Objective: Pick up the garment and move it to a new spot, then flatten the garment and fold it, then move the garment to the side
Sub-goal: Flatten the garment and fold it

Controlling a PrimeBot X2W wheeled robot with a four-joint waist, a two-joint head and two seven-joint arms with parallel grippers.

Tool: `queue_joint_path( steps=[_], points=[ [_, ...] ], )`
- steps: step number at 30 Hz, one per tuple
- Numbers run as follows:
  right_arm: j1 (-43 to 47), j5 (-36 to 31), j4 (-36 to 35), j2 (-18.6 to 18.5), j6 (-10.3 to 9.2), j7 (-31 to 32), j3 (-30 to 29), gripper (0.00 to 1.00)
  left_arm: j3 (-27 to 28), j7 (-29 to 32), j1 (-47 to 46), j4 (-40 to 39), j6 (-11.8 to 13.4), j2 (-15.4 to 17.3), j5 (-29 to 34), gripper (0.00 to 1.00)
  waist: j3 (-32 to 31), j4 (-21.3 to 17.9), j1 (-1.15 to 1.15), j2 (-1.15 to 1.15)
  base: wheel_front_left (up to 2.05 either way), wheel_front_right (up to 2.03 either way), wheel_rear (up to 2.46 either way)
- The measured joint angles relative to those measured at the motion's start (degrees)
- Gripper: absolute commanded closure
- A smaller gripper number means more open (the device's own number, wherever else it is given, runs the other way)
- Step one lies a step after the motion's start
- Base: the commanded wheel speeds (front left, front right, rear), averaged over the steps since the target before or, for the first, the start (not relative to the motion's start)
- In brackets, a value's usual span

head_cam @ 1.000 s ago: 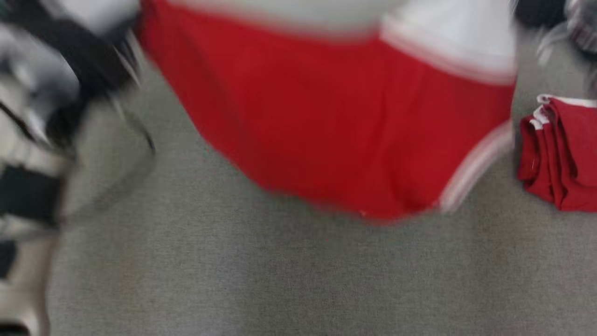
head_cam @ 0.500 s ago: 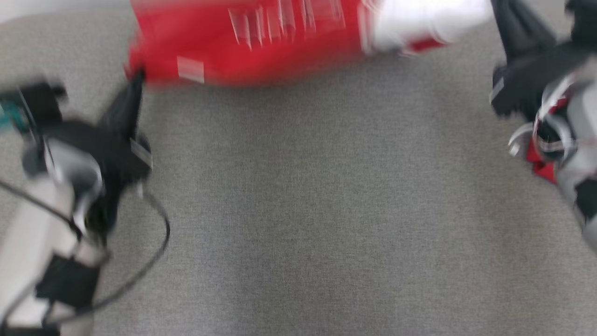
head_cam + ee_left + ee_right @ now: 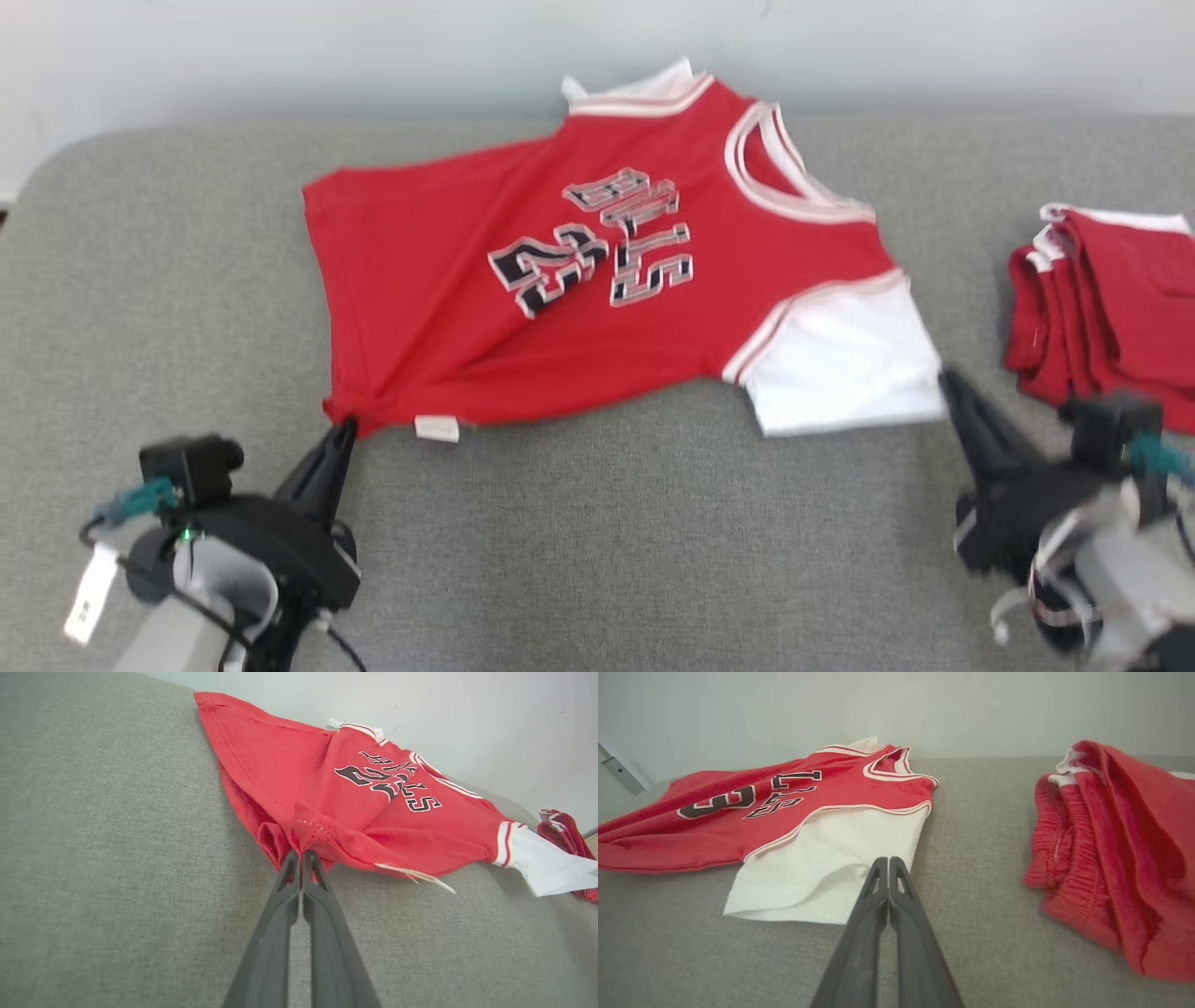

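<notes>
Item: red-and-white printed jersey garment (image 3: 597, 308), aloft a second before, lay spread at the grey cloth bench's (image 3: 597, 541) twelve o'clock. My left pincer (image 3: 344, 427) gripped its seven-o'clock hem corner (image 3: 359, 415). The right pincer (image 3: 945, 378) was closed at the white sleeve (image 3: 840, 364). Flattening due next, I judged.

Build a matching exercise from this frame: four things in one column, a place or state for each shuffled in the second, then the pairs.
Column one
1. left gripper
2. right gripper
3. jersey
4. red pile

Column two
A. bunched, to the jersey's right, apart from it
B. shut on the jersey's lower corner
C. spread print up on the grey surface
D. shut, tips at the white sleeve edge

Pairs: 1-B, 2-D, 3-C, 4-A
</notes>
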Motion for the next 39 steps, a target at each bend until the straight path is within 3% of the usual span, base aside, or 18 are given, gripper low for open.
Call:
queue_joint_path(
  steps=[10,18,25,31,32,33,34,35,39],
  points=[
    [10.87,1.27,-3.43,-1.13,0.18,-0.03,-0.99,1.00,-5.94,-0.87,9.27,-2.05,0.00,0.97,-0.62,1.00,-5.31,0.44,0.00,0.00,0.00,0.00,0.00],
    [18.17,1.67,-5.04,-2.10,-0.19,0.12,0.03,1.00,-8.36,-0.94,11.23,-1.99,0.00,1.47,2.46,1.00,-7.05,0.97,0.02,0.00,0.00,0.00,0.00],
    [19.81,2.24,-7.12,-2.25,-1.22,1.69,0.30,1.00,-8.87,-1.94,11.22,-1.58,0.93,3.85,5.72,1.00,-7.40,1.27,0.02,0.00,0.00,0.00,0.00],
    [19.95,2.46,-7.61,-2.93,-2.20,3.59,0.20,1.00,-8.83,-2.46,11.19,-1.14,1.58,3.27,6.08,1.00,-7.48,1.58,0.02,0.00,0.00,0.00,0.00],
    [19.98,2.61,-7.86,-2.93,-2.38,3.63,0.20,1.00,-8.84,-2.63,11.19,-0.99,1.59,3.10,6.08,0.96,-7.52,1.62,0.02,0.00,0.00,0.00,0.00],
    [20.07,2.79,-8.17,-2.93,-2.64,3.61,0.07,0.82,-8.80,-2.90,11.18,-0.71,1.68,2.87,6.02,0.51,-7.58,1.67,0.02,0.00,0.00,0.00,0.00],
    [20.22,3.00,-8.51,-2.92,-2.69,3.61,-0.19,0.54,-8.67,-2.97,11.19,-0.43,2.07,2.63,5.86,0.22,-7.69,1.73,0.02,0.00,0.00,0.00,0.00],
    [20.40,3.24,-8.87,-2.93,-2.71,3.61,-0.40,0.00,-8.39,-3.18,11.21,-0.27,2.18,2.44,5.64,0.00,-7.78,1.78,0.02,0.00,0.00,0.00,0.00],
    [21.29,5.26,-9.49,-2.93,-3.04,3.60,-1.79,0.00,-7.45,-3.99,11.27,-0.10,3.21,2.21,5.37,0.00,-8.29,1.96,0.02,0.00,0.00,0.00,0.00]
  ],
)
